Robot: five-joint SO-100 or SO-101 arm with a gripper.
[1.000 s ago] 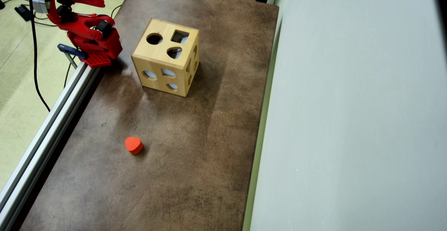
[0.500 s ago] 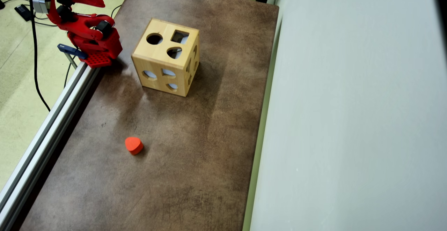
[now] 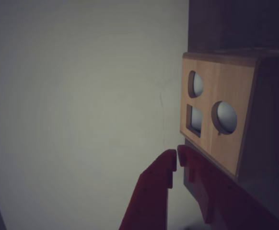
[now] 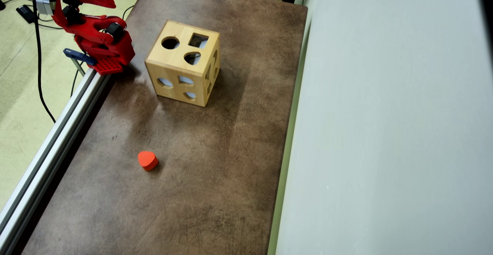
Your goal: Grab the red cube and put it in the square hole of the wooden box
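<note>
Tool (image 3: 177,161) fingertips nearly meet on nothing beside the wooden box (image 4: 184,63); no red cube shows, only a heart block (image 4: 148,160) at six o'clock, so searching precedes any grasp.

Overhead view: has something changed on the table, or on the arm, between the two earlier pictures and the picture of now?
Nothing has visibly changed. The arm stays folded at the table's top-left corner, the wooden box stands in the same place, and the orange-red heart block lies where it was. No red cube shows. In the wrist view the gripper is shut and empty.
</note>
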